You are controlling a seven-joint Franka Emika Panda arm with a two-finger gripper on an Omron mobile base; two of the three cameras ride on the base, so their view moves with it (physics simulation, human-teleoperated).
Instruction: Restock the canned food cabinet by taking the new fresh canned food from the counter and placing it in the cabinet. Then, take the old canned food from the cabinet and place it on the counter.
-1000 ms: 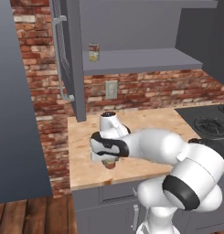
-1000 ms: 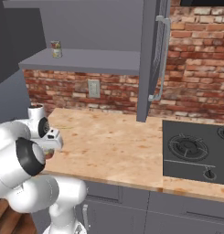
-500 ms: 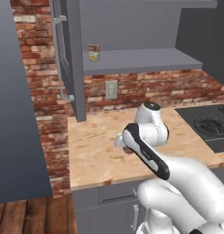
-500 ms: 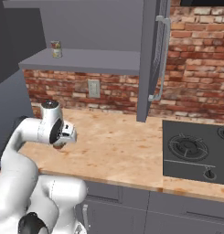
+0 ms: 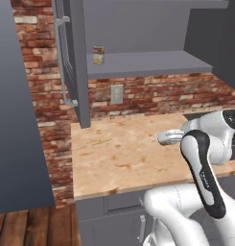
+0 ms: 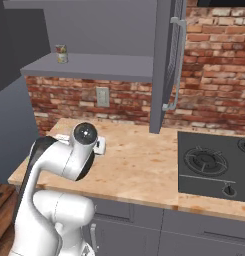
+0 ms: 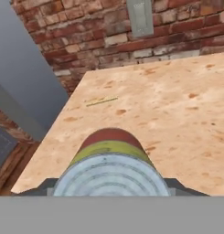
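Observation:
The new fresh canned food (image 7: 110,157), squat with a red label, greenish band and ribbed silver lid, lies lengthwise between the fingers of my gripper (image 7: 111,191), which is shut on it above the counter (image 7: 177,105). My hand (image 5: 170,137) hovers over the tan counter (image 5: 119,153), right of its middle. The old canned food (image 5: 98,55), tall with a yellow-and-white label, stands at the left end of the cabinet shelf (image 5: 152,61); the right base view shows it too (image 6: 61,54). The cabinet door (image 5: 76,62) hangs open.
The open door's silver bar handle (image 6: 176,65) juts over the counter. A wall outlet (image 6: 102,96) sits in the brick backsplash below the shelf. A black gas stove (image 6: 214,165) lies to the right. A dark tall unit (image 5: 18,120) bounds the counter's left end.
The arm has swung from the counter's left front edge to the right and up, carrying the red-labelled can. The can on the shelf has not moved.

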